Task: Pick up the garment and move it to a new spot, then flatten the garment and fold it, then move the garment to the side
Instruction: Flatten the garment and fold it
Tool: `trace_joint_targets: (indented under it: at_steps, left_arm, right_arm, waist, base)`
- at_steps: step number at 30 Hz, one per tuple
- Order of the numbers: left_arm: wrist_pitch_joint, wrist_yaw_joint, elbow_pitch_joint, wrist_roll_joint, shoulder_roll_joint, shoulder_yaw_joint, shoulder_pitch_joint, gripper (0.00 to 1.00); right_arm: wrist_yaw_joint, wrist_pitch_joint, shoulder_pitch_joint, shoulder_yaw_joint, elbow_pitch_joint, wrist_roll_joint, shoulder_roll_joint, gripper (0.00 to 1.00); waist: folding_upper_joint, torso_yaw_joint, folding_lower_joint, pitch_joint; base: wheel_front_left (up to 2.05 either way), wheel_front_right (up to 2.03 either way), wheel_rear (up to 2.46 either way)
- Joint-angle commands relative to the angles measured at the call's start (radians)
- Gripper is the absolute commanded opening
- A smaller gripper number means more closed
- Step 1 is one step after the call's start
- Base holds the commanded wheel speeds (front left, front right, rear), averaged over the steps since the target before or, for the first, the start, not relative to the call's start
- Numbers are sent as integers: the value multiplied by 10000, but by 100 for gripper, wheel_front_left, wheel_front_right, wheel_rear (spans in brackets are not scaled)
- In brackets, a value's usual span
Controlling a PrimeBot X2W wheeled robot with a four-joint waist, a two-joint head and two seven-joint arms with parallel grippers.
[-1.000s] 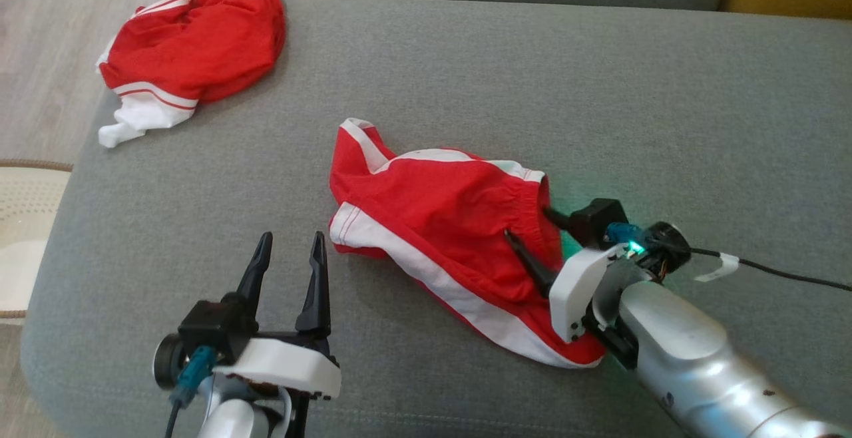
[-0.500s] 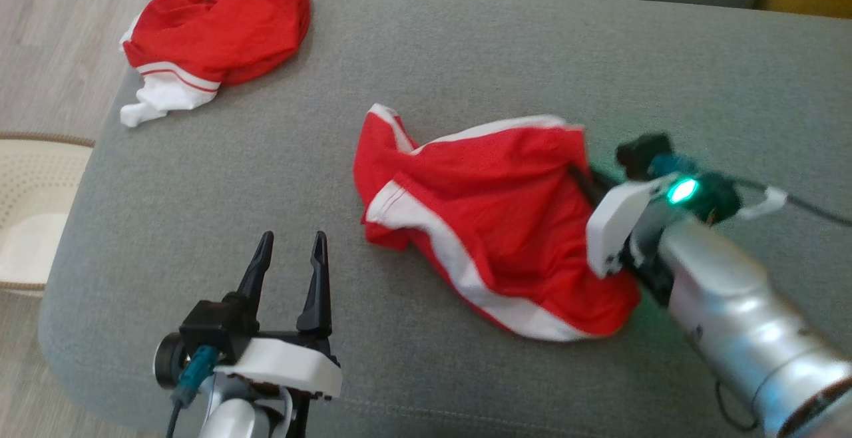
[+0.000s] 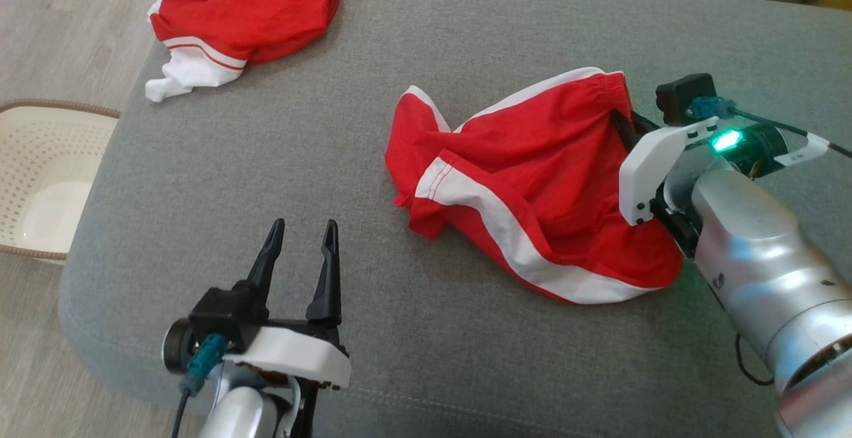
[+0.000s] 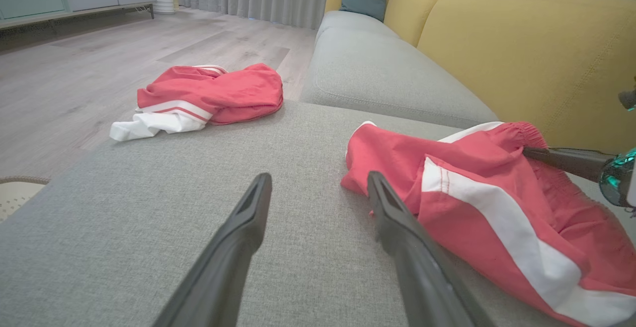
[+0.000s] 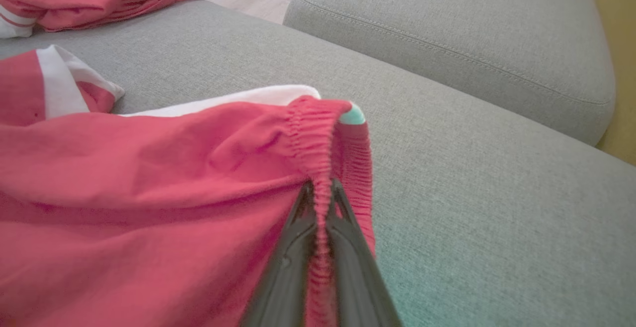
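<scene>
Pinching the elastic waistband [image 5: 318, 133], our right gripper [image 5: 322, 190] has its jaws closed tight on the red garment [image 3: 532, 185], which lies crumpled on the grey sofa cushion [image 3: 299, 125], right of centre in the head view. Our left gripper [image 3: 303, 228] hovers near the garment's left edge, jaws wide, holding nothing. A second red garment [image 3: 246, 5] lies bunched at the cushion's far left corner, well apart.

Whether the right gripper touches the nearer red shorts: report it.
Touching. The right wrist view shows the right gripper shut on the red shorts, their elastic waistband pinched between its fingers.
</scene>
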Motion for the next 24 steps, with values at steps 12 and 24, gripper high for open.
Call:
trace_joint_targets:
  at_steps: [12,24]
  left_arm:
    - [-124,1,-400,77,-26,603,-232,100]
    - [-124,-49,-507,247,-26,1172,188,100]
  right_arm:
    - [71,-1662,-109,-382,-591,412,-265,100]
    - [71,-1751,2658,-4504,-4834,-1643,-953,100]
  waist:
    - [0,-875,0,-252]
    - [0,-1933,0,-669]
  base:
    - [0,0,0]
    - [0,0,0]
